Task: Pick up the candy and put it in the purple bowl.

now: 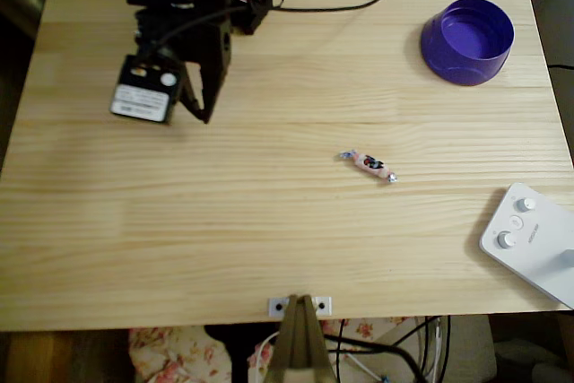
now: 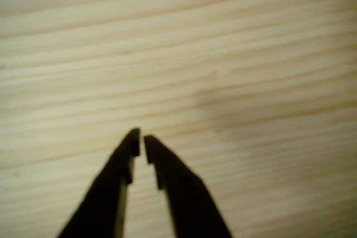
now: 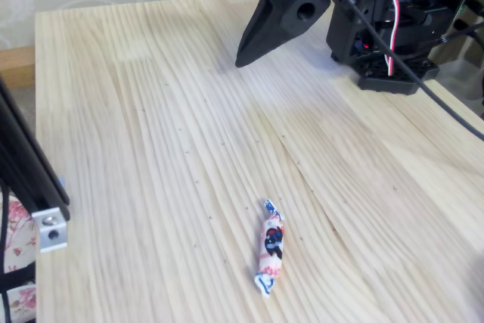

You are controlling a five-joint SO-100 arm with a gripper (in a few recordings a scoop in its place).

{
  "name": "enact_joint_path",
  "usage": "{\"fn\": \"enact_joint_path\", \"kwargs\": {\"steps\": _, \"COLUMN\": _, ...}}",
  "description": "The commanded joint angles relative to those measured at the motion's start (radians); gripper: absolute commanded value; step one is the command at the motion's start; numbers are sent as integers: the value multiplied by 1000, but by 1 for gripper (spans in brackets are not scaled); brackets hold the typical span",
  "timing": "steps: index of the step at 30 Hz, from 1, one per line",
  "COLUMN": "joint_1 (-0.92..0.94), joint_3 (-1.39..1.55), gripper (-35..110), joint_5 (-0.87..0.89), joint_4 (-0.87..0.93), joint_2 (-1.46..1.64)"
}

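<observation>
Jaws nearly closed: in the wrist view the 2 black fingers of the gripper (image 2: 140, 137) taper to tips with only a thin sliver of light between them, and nothing is held there. Below them lies bare pale wood grain of the table (image 2: 234, 54), slightly blurred.

From overhead, the gripper (image 1: 204, 116) sits in the upper left part of the table (image 1: 179, 239), its dark point aimed down at the boards just beside a black block with a white label. The candy (image 1: 368, 166) lies well apart from it, lower and to the right near the middle of the tabletop, flat on the wood, tilted with one twisted end toward the upper left and the other toward the lower right. Nothing touches it.

In the fixed view the gripper (image 3: 243, 57) hangs pointed near the table's far edge, while the candy (image 3: 270, 247) rests in the foreground, well short of the tips.

The purple bowl (image 1: 467, 40) stands upright in the upper right corner in the overhead view, well apart from both candy and gripper. A white box with knobs (image 1: 534, 244) sits at the lower right edge
</observation>
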Motion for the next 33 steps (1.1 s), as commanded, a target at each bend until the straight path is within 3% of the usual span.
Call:
{"fn": "enact_joint_path", "kwargs": {"steps": 1, "joint_1": -2, "joint_3": -8, "gripper": -1, "joint_5": -3, "joint_4": 8, "joint_2": 14}}
{"fn": "enact_joint_path", "kwargs": {"steps": 33, "joint_1": 3, "joint_3": -9, "gripper": -1, "joint_5": 5, "joint_4": 8, "joint_2": 14}}
